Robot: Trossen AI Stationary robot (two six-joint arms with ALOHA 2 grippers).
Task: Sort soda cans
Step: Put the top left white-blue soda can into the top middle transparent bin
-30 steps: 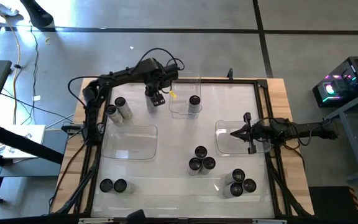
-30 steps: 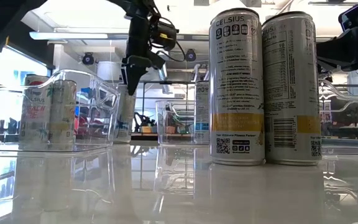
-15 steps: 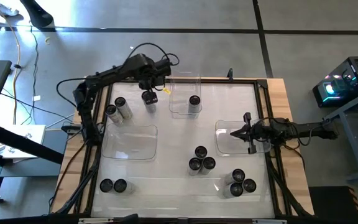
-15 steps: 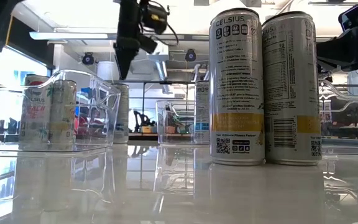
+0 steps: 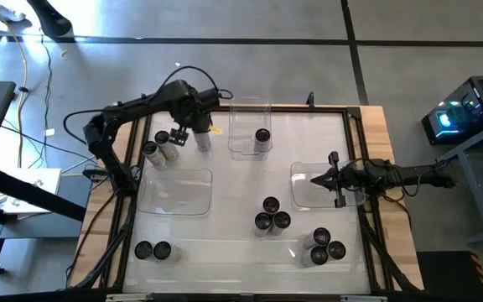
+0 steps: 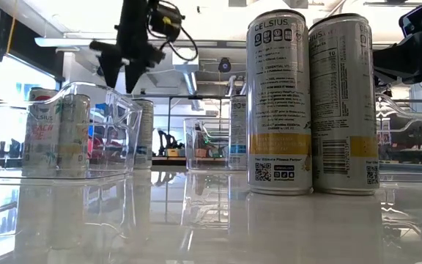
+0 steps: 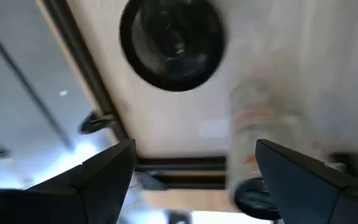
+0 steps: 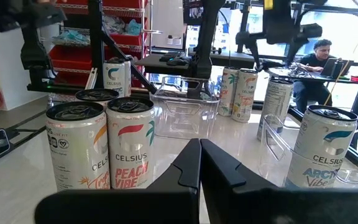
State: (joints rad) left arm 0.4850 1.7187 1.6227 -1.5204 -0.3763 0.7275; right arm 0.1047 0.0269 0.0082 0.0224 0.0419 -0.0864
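Hovering left gripper [image 5: 180, 134], jaws spread, beside two soda cans [image 5: 161, 144].

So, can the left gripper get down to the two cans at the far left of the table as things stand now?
Probably yes. The left gripper hangs open to the right of the two cans, which stand on the bare table outside any clear tray. Nothing lies between them. The right gripper is shut over the right-hand tray, well away.
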